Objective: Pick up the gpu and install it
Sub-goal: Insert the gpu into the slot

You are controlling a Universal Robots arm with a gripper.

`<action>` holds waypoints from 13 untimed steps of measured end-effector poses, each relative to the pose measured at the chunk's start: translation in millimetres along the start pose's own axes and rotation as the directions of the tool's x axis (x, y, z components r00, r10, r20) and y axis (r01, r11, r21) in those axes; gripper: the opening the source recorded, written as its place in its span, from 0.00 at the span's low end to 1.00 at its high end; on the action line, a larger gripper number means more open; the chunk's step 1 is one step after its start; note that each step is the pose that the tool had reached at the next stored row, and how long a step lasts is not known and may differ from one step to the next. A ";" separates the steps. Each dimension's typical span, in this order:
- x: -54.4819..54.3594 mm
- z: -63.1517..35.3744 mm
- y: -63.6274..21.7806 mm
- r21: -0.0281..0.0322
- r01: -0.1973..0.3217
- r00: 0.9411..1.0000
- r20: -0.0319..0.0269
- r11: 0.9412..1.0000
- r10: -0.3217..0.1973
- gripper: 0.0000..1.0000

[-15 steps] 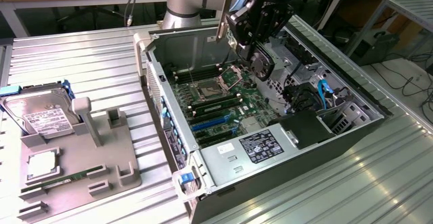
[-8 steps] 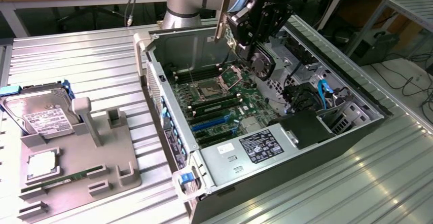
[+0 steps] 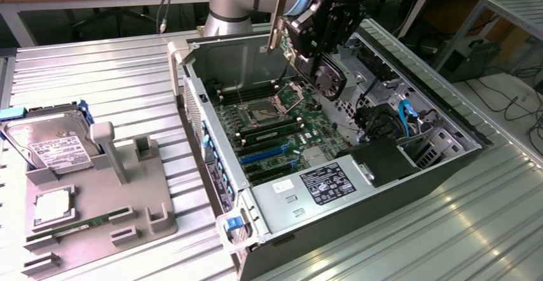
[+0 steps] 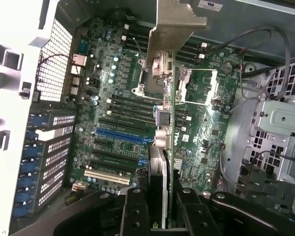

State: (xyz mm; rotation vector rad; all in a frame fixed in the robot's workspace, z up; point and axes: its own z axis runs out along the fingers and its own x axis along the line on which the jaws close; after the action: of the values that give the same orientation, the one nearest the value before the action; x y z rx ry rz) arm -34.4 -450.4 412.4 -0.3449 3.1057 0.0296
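Observation:
My gripper (image 3: 321, 36) is shut on the gpu (image 3: 327, 77) and holds it in the air above the open computer case (image 3: 424, 166). The card's black round fan faces the exterior view's right, and its silver end bracket (image 3: 276, 30) sticks out toward the exterior view's left. In the wrist view the gpu (image 4: 170, 123) appears edge-on between my two black fingers (image 4: 135, 211), with the bracket (image 4: 176, 24) at its far end. It hangs over the green motherboard (image 4: 113, 98), beside the CPU socket (image 4: 196, 86). The blue expansion slot (image 4: 122, 133) lies off to one side of the card.
The case's metal walls (image 3: 191, 71) stand around the board. A power supply (image 3: 327, 182) and drive cages (image 3: 398, 122) crowd the case's near end. On the exterior view's left, a grey fixture (image 3: 127, 211) carries a hard drive (image 3: 51, 144), a processor (image 3: 53, 206) and a memory stick (image 3: 76, 228).

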 end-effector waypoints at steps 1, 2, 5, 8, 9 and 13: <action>0.0 0.0 0.0 0.000 0.005 1.000 0.000 1.000 -0.005 0.27; 0.0 0.0 0.0 0.000 0.009 1.000 0.000 1.000 -0.009 0.27; 0.0 0.0 0.0 -0.001 0.031 1.000 0.000 1.000 -0.031 0.27; 0.0 0.0 0.0 -0.001 0.050 0.999 -0.001 0.999 -0.050 0.27; 0.0 0.0 0.0 -0.001 0.057 0.998 -0.001 0.998 -0.057 0.27; 0.0 0.0 0.0 -0.002 0.084 0.997 -0.001 0.997 -0.084 0.27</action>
State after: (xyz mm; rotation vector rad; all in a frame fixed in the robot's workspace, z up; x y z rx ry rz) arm -34.4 -450.4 412.4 -0.4746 3.0893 0.0307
